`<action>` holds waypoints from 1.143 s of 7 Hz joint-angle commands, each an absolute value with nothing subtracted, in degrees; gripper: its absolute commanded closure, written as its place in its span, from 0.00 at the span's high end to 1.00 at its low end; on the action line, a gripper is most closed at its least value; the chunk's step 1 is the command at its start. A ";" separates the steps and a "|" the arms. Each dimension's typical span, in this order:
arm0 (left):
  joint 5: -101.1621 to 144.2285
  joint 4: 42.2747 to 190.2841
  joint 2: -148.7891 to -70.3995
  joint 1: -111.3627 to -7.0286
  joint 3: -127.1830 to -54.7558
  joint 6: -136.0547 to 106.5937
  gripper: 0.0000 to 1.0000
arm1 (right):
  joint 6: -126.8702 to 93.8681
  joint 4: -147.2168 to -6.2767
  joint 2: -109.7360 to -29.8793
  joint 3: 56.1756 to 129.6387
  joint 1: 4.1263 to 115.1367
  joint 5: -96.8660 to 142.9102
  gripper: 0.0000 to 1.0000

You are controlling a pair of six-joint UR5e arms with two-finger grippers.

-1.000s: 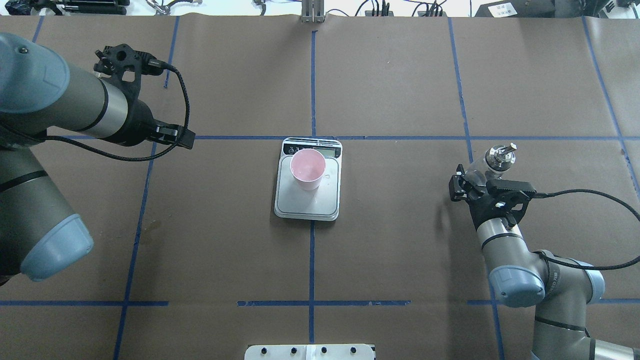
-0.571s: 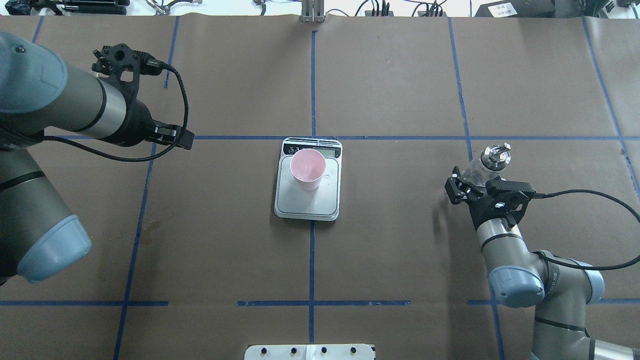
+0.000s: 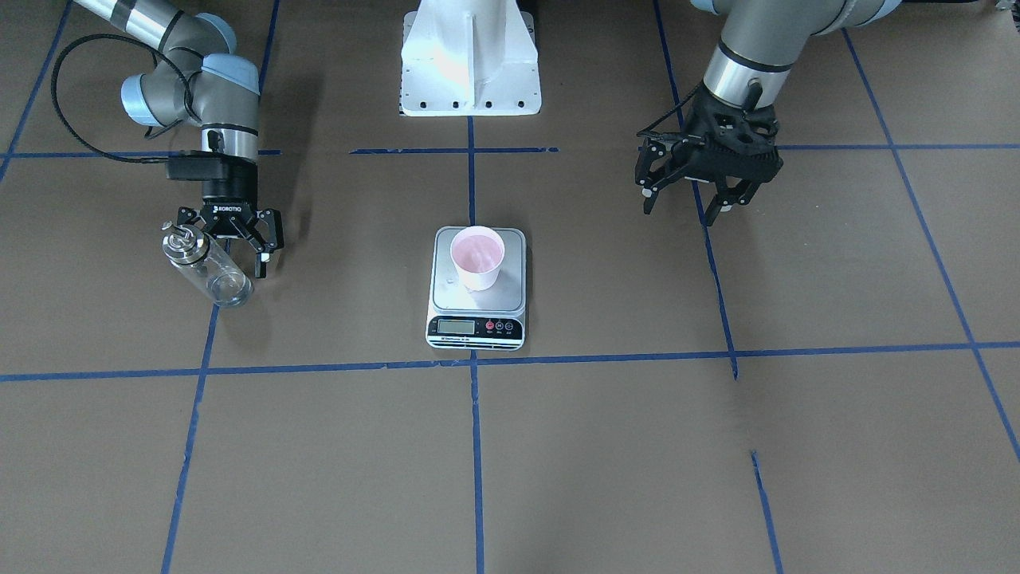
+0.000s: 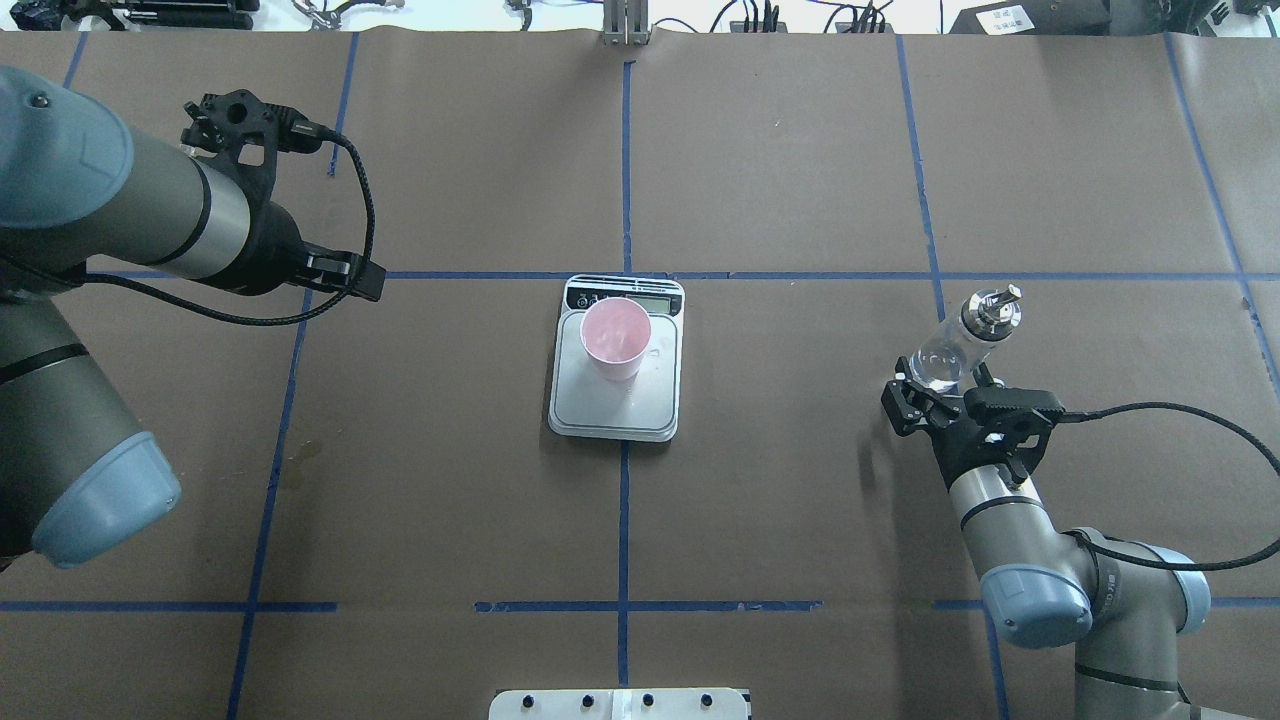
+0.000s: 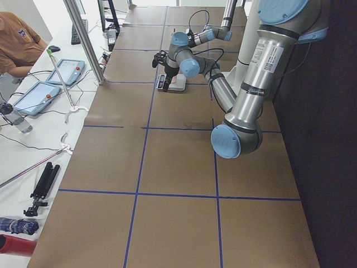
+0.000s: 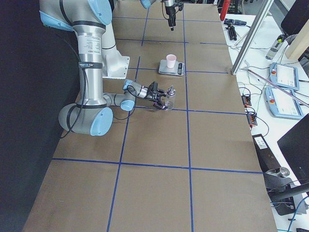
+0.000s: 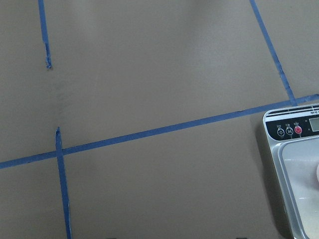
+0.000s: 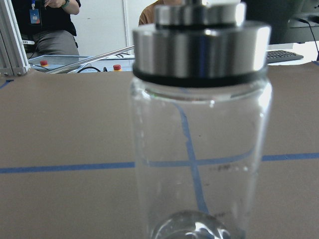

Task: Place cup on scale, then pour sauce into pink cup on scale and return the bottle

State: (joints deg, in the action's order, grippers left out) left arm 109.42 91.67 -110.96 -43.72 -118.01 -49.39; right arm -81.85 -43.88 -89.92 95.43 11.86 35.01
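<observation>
1. Broadly, the brown table (image 4: 800,150) is crossed by blue tape lines.
2. Left gripper (image 3: 685,209) hangs above the table, well apart from the scale, jaws spread and empty.
3. Right gripper (image 3: 227,249) sits low, jaws spread, clamping nothing.
4. Scale (image 3: 510,291) lies mid-table.
5. Bottle (image 3: 209,271) stands on the table just beside the right gripper.
6. Cup (image 3: 476,257) stands upright on the scale's platform.

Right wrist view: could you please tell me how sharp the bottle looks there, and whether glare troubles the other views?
Right wrist view: the bottle fills the frame, its silver collar soft-edged, the blue tape line bent where it shows through the glass. Front-facing view: the white robot base is washed out by glare. Overhead view: sharp and evenly lit.
</observation>
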 commanded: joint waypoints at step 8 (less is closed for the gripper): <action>109.51 92.02 -108.56 -44.64 -117.60 -44.25 0.83 | -72.38 -39.83 -112.57 113.12 9.38 52.07 1.00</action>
